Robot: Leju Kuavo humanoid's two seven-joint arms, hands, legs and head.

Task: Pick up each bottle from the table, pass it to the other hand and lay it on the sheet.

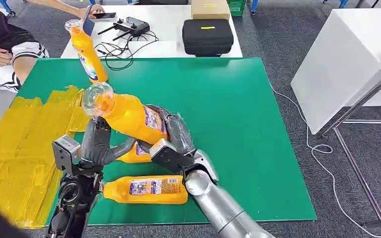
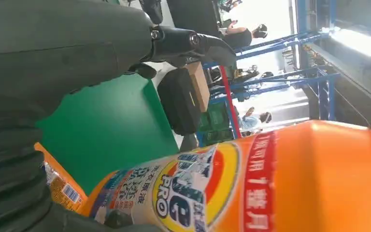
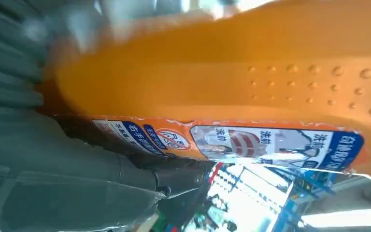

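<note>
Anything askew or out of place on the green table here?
The yellow plastic sheet is crumpled and creased, hanging past the green table edge. An upright orange bottle stands straight. The right hand holds another orange bottle tilted; nothing looks spilled.

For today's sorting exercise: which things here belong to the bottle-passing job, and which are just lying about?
Part of the job:
held orange bottle
right hand
left hand
lying bottle
standing bottle
yellow sheet
green mat

Just lying about:
black case
cardboard box
controller with cables
</note>
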